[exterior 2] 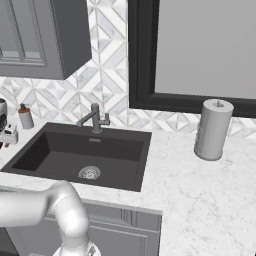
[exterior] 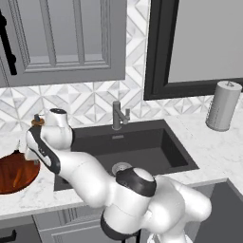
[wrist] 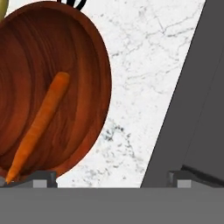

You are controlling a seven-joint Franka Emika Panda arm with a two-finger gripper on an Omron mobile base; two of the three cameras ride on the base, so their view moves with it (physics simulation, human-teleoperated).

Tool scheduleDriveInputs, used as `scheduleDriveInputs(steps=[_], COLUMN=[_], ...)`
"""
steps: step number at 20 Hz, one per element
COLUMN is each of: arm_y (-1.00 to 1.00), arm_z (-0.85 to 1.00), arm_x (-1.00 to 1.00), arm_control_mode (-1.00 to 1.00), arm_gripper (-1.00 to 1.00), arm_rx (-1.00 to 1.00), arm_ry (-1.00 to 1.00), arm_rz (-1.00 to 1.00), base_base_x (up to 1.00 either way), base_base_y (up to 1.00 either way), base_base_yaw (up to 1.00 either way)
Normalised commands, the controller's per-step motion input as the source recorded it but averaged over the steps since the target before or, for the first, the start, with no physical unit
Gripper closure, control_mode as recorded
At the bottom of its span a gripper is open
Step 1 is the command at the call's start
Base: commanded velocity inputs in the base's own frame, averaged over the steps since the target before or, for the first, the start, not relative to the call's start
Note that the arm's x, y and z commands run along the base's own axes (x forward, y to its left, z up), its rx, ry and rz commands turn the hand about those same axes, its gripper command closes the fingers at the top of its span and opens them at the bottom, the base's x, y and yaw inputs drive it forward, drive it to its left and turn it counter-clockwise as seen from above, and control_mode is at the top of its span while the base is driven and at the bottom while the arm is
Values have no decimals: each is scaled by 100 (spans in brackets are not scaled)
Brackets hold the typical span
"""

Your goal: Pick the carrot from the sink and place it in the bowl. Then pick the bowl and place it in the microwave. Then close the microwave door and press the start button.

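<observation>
Gripper [wrist: 112, 178]: jaws spread wide, holding nothing, poised over bowl rim and counter.
Carrot [wrist: 38, 124]: slim, orange, tapered, lying inside the bowl [wrist: 83, 65]; glossy reddish-brown wood, on white marble counter [wrist: 140, 87], beside dark grey sink [exterior: 142, 147].
Base views add: metal faucet [exterior: 117, 115], paper-towel roll [exterior 2: 213, 129], grey panelled cabinet [exterior: 66, 38], patterned tile backsplash [exterior: 85, 102].

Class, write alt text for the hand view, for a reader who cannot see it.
An orange carrot lies inside a reddish-brown wooden bowl on a white marble counter. The dark sink edge runs along the right. The open tool hangs above, one fingertip over the bowl's rim, the other by the sink edge.
</observation>
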Motion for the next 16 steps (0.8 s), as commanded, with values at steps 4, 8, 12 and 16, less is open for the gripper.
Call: scheduleDriveInputs(steps=[4, 8, 12, 16], arm_y=[4, 16, 30, 16], arm_z=[-6, -6, -7, -23], arm_x=[33, 31, 18, 17], arm_control_mode=[-100, -100, -100, -100], arm_gripper=[-100, -100, -100, -100], arm_rx=[0, 1, 0, 0], arm_ry=[4, 4, 0, 0], arm_rz=[0, 0, 0, 0], base_base_x=[0, 0, 0, 0], base_base_y=[0, 0, 0, 0], base_base_yaw=[0, 0, 0, 0])
